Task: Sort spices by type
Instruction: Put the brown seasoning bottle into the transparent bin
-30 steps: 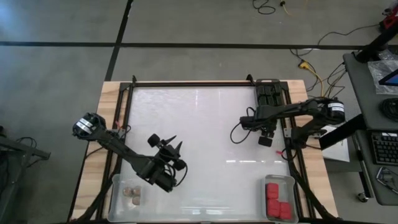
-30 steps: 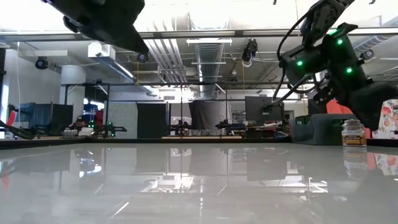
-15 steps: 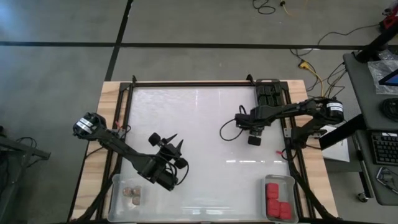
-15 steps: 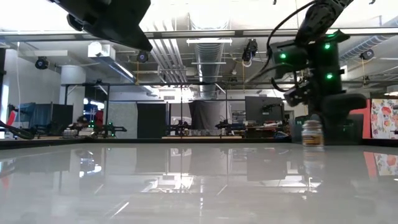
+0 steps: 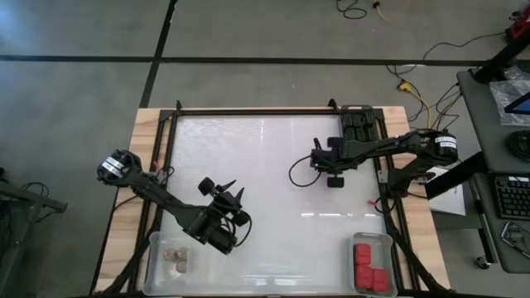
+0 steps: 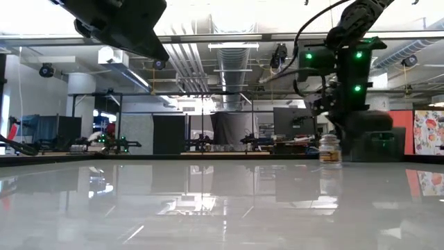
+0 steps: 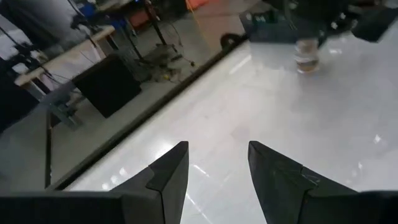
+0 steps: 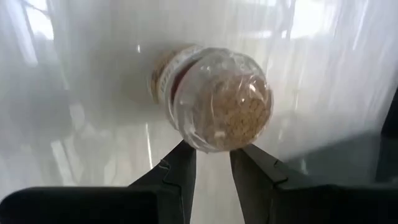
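Right gripper (image 5: 334, 175) clenched on round tan jar (image 8: 214, 106), near bench's right edge. Left gripper (image 7: 217, 168) parted, empty, front-left. Risk: thin grip, slick round jar may slip, topple.

A clear round jar (image 8: 214, 99) is showing tan, speckled spice and a pale label with a red band, between the dark fingers (image 8: 177, 171) of the right gripper (image 8: 211, 163). Red blocky jars (image 5: 367, 266) are filling a clear bin (image 5: 372, 239); brown-lidded jars (image 5: 175, 260) are lying in another clear bin (image 5: 157, 242).
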Motion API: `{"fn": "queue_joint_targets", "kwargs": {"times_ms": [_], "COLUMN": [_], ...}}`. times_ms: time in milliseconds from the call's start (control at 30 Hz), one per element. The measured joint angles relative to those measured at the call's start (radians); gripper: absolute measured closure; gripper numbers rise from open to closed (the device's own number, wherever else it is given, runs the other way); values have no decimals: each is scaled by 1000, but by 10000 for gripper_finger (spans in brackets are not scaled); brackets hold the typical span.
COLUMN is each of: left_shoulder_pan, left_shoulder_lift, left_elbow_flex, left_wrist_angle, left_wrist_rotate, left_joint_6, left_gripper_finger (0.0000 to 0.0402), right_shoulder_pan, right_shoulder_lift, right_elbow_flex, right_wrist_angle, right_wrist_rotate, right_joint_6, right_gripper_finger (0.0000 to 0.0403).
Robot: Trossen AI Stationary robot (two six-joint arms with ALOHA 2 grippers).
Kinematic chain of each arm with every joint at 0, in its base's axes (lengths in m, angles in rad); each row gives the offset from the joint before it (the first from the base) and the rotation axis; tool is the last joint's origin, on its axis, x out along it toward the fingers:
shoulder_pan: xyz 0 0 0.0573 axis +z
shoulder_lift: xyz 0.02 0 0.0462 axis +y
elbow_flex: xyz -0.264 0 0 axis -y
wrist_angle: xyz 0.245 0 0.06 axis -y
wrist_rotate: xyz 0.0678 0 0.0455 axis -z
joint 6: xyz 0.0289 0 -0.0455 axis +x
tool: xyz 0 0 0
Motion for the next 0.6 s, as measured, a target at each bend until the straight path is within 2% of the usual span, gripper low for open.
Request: {"fn": "queue_joint_targets", "kwargs": {"times_ms": [100, 300, 367, 500, 600], "left_shoulder_pan": [0, 0, 4, 11, 15], "left_shoulder_lift": [0, 0, 0, 0, 0], "left_elbow_flex": [-2, -40, -65, -145, -201], "left_wrist_angle": [42, 282, 409, 757, 932], "left_wrist_rotate": [59, 201, 328, 607, 668], "left_joint_6": [74, 352, 495, 778, 868], "left_gripper_finger": [251, 251, 251, 251, 251], "right_shoulder_pan": [12, 42, 46, 45, 47], "right_shoulder_lift": [0, 0, 0, 0, 10], "right_elbow_flex": [0, 0, 0, 0, -2], "right_wrist_angle": [74, 256, 339, 473, 553], "right_wrist_rotate": [-1, -9, -15, -112, -140], "right_joint_6": [-57, -175, -175, -169, -165], "right_gripper_finger": [319, 329, 329, 319, 311]}}
